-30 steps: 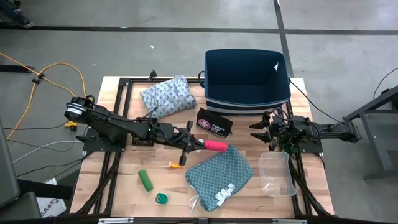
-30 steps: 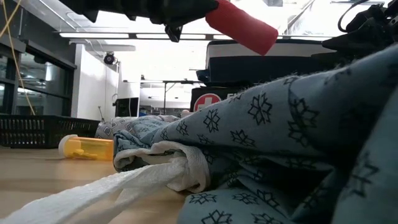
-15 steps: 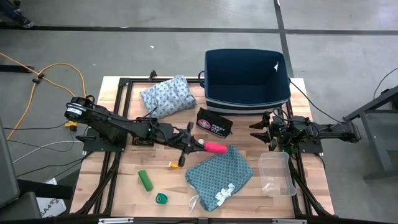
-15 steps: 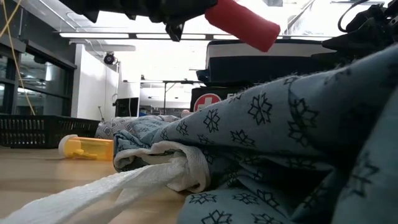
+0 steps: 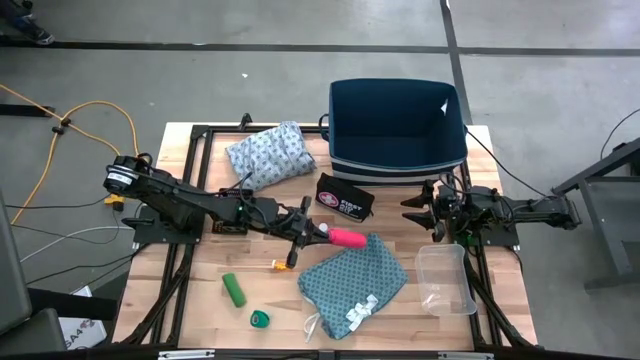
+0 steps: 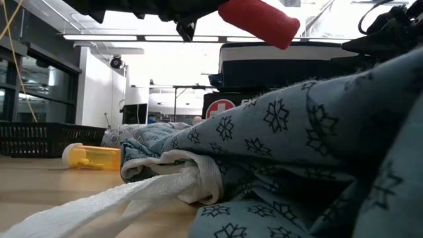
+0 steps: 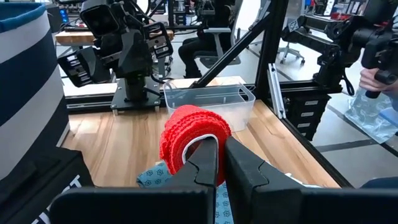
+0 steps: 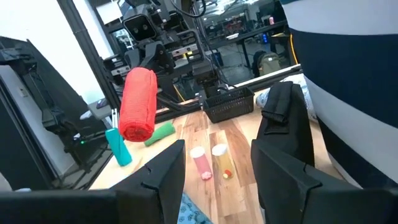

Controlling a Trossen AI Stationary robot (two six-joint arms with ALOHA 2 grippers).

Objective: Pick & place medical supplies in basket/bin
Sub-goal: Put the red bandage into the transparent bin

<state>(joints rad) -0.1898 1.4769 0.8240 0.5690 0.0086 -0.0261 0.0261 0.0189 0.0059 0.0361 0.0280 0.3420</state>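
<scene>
My left gripper [image 5: 322,233] reaches level over the middle of the table, shut on a red roll [image 5: 348,237]. The roll hangs in the air above the far edge of the teal patterned cloth [image 5: 352,280], whose white ties lie toward the near edge. A pale blue-grey cloth [image 5: 267,155] lies at the far left. The navy bin [image 5: 398,125] stands at the far side. A green roll [image 5: 233,289], a smaller green roll [image 5: 260,319] and a small orange piece [image 5: 283,264] lie on the near left. My right gripper [image 5: 412,210] waits open at the right, with nothing between its fingers. My left gripper pinches the red roll's near end [image 7: 198,144] between its two fingers [image 7: 208,163]. The fingers come level from the table's left and lie along the roll. The roll sticks out past the fingertips, lifted clear of the cloth, its free end [image 6: 284,33] slanting slightly down.
A black first-aid pouch [image 5: 344,197] lies in front of the bin. A clear plastic tub [image 5: 446,280] stands at the near right. A yellow vial [image 6: 92,157] lies on the wood beside the cloths. Black frame rails run along both table sides.
</scene>
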